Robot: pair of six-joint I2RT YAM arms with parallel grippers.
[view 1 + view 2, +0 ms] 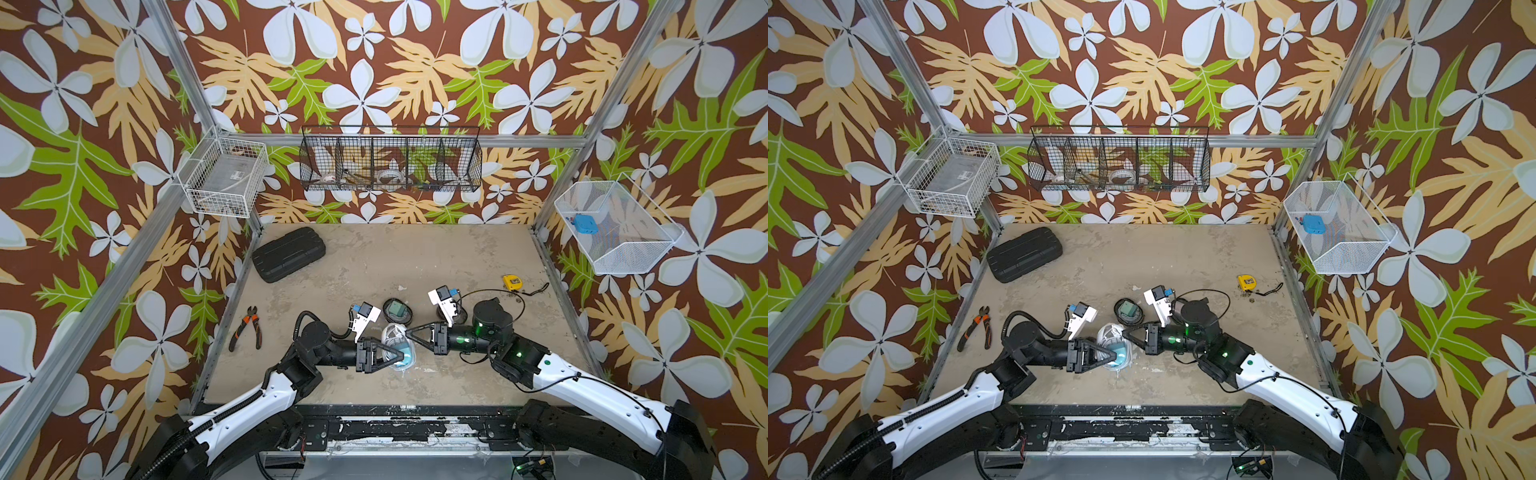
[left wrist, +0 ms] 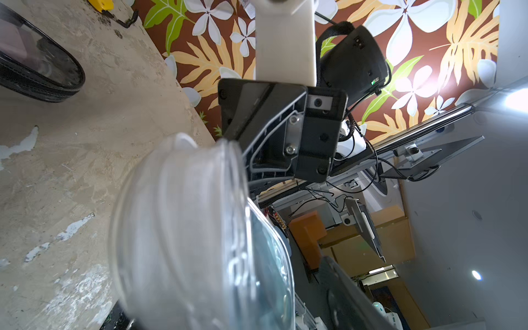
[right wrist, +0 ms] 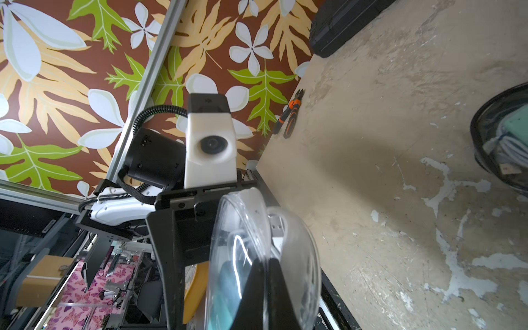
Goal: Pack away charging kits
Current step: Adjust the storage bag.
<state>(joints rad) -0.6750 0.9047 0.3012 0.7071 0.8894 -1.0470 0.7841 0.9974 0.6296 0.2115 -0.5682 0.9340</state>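
A clear oval pouch (image 1: pixel 394 336) (image 1: pixel 1109 334) is held on edge above mid-table with a teal plug (image 1: pixel 409 353) and a white cable (image 3: pixel 275 228) inside. My right gripper (image 1: pixel 408 332) (image 3: pixel 265 274) is shut on its clear wall, which is pinched thin between the two fingers. My left gripper (image 1: pixel 401 355) straddles the pouch (image 2: pixel 177 228) from the opposite side. Its jaws stand open, and one finger (image 2: pixel 343 285) is apart from the shell. Behind them lies a black-rimmed pouch (image 1: pixel 398 311) (image 3: pixel 503 143) with a mint plug and white cable in it.
A black ribbed hard case (image 1: pixel 289 253) lies at the back left, pliers (image 1: pixel 246 328) at the left edge and a yellow tape measure (image 1: pixel 512 282) at the right. Wire baskets (image 1: pixel 224 178) (image 1: pixel 390 166) (image 1: pixel 619 249) hang on the walls; the right one holds a blue block (image 1: pixel 584 224).
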